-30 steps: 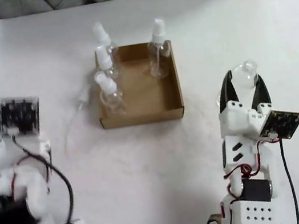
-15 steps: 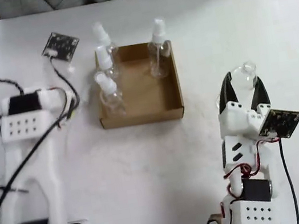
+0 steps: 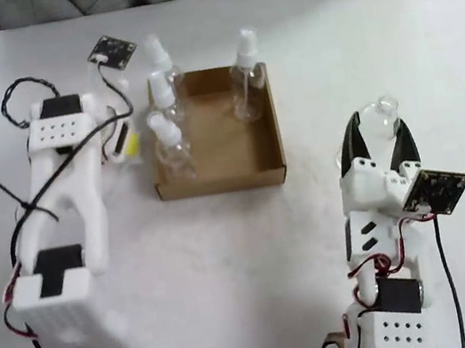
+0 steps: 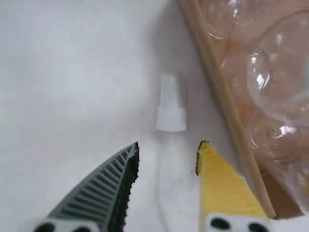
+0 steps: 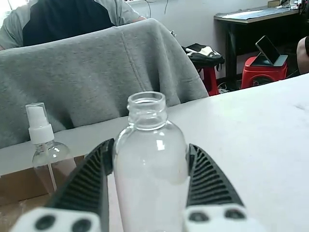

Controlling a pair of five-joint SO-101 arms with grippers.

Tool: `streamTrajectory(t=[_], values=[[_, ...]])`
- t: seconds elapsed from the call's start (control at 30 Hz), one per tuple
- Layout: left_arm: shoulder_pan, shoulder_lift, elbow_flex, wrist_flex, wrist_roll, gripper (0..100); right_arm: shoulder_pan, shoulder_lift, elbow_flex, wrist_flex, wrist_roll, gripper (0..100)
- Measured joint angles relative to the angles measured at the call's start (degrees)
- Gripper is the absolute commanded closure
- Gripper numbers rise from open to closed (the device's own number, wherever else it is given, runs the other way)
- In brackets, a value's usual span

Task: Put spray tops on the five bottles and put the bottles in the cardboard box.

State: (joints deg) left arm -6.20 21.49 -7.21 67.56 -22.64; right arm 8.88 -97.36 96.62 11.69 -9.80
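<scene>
- On the white tabletop, at 4 o'clock from the cardboard box, the right gripper clasps a clear, round-shouldered bottle between ribbed black fingers. The bottle is upright and its neck is uncapped.
- At the box's 9 o'clock, the left gripper holds its fingers, one grey and one yellow, well apart over a white plastic spray top lying flat just beside the wall.
- Four clear capped bottles stand at the square box, three along its 9 o'clock wall and one toward 1 o'clock.
</scene>
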Motion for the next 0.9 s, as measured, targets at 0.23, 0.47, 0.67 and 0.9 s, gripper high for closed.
streamTrajectory(t=[0.23,0.47,0.67,0.9], values=[[0.0,8.4,-6.2,0.0,-0.1,80,0.0,0.0,0.0,0.0,0.0,98.3],[0.0,14.1,-11.4,0.0,0.0,80,0.0,0.0,0.0,0.0,0.0,98.3],[0.0,16.5,-12.7,-0.1,0.0,80,0.0,0.0,0.0,0.0,0.0,98.3],[1.2,18.5,-12.7,-0.1,0.1,80,0.0,0.0,0.0,0.0,0.0,98.3]])
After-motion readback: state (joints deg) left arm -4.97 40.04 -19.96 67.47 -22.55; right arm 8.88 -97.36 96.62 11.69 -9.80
